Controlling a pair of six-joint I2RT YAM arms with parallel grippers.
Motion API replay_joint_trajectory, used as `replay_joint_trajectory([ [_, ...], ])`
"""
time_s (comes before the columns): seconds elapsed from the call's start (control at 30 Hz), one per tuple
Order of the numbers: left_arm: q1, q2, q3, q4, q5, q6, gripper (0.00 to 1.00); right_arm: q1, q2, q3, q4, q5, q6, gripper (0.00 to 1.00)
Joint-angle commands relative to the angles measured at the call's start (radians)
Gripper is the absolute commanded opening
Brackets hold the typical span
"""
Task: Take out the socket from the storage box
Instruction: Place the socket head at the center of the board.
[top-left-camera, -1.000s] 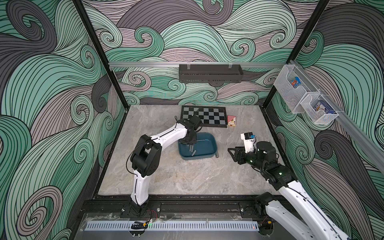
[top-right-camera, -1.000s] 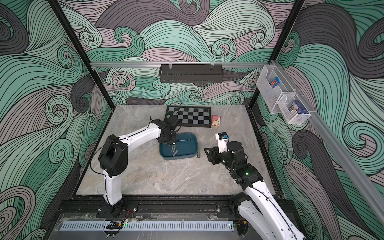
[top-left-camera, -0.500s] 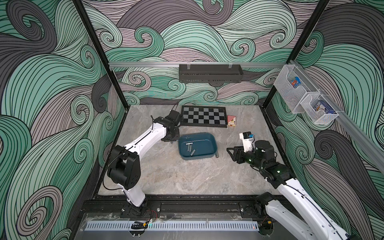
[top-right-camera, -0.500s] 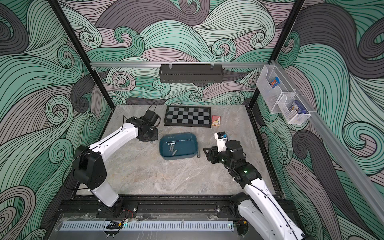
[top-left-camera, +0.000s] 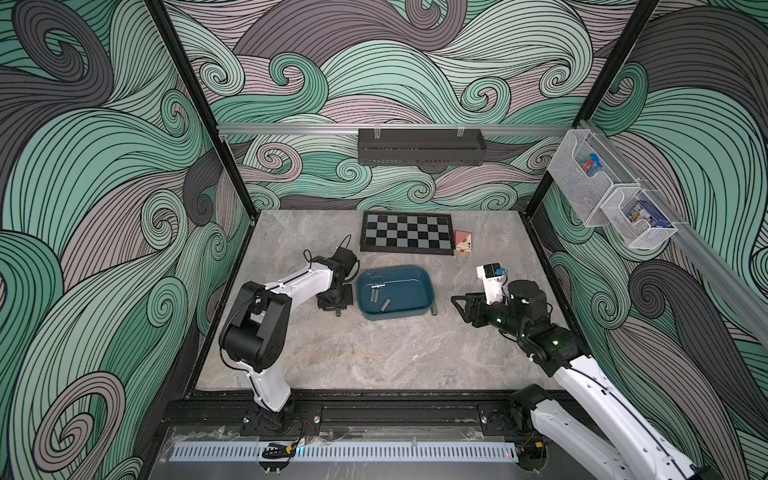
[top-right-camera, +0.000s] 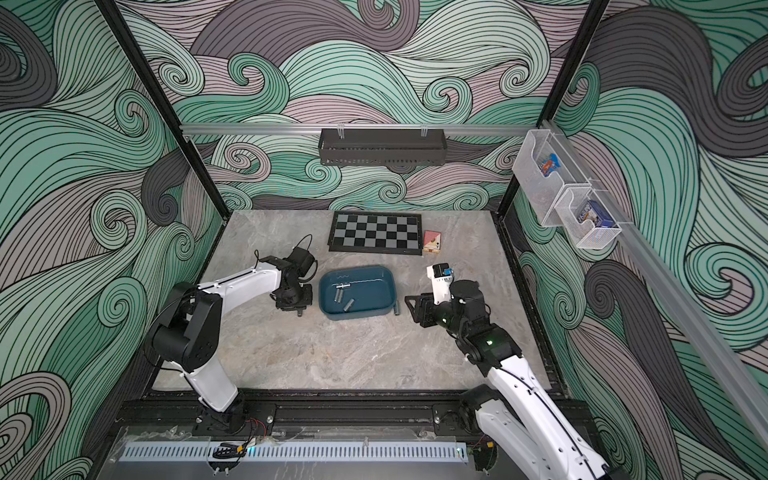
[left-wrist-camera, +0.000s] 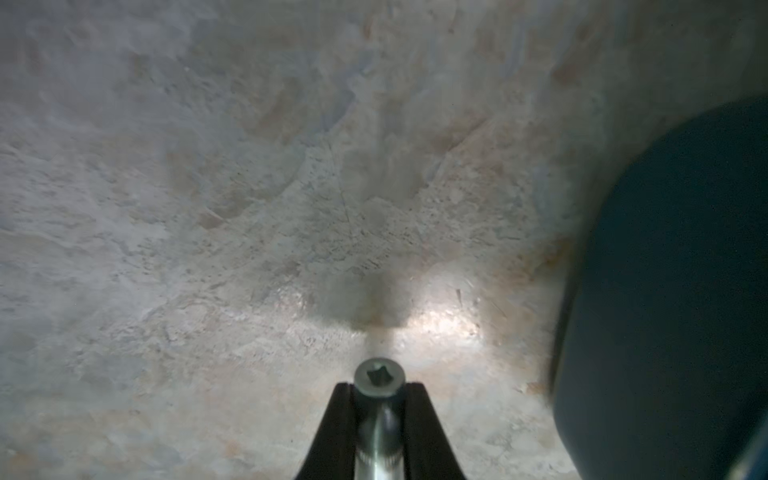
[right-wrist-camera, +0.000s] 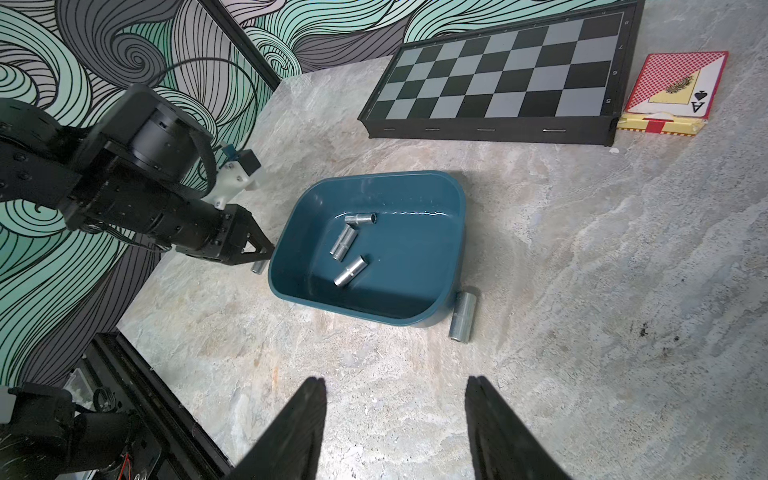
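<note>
Clamped on a socket (left-wrist-camera: 379, 376) whose long axis points down at the desk (top-left-camera: 332, 357), the left end effector (right-wrist-camera: 264, 251) hangs just outside the storage box (top-left-camera: 395, 314), at its 9 o'clock. Bare desk from 6 to 9 o'clock offers room for a set-down, likely next. The right end effector (right-wrist-camera: 395, 384), half-spread and empty, waits farther off at 3 o'clock.
</note>
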Motion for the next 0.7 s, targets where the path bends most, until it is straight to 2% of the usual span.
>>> replay_joint_trajectory([
  [0.0,-0.007,0.034,0.005,0.052,0.019,-0.018,0.0,0.006,0.002,-0.016,0.019,-0.011,0.005,0.57],
  [0.5,-0.013,0.1,-0.029,0.102,0.019,-0.02,0.0,0.007,-0.003,-0.017,0.018,-0.009,-0.002,0.58],
  [0.67,-0.015,0.09,-0.03,0.101,0.018,-0.02,0.2,0.006,-0.003,-0.018,0.019,-0.009,-0.005,0.59],
])
